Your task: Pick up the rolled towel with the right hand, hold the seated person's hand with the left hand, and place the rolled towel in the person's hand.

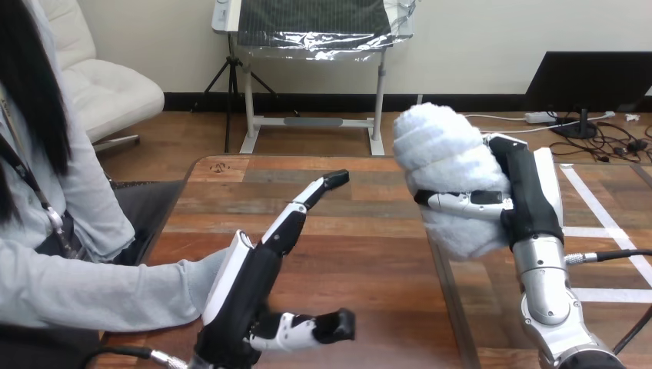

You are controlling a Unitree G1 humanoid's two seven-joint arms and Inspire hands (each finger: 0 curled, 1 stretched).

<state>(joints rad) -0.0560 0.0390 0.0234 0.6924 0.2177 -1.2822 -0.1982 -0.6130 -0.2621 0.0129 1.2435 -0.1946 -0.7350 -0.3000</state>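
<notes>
R hand, head view: fingers and thumb curled tight round the towel, gripping it roughly upright and lifted clear of the table. Towel sits on the hand's inner side, toward the L hand. L hand is well apart from R, high over the table, fingers straight, thumb stuck out, nothing in its grasp. Person's sleeve ends right at its outer side; can't tell if they touch.
</notes>
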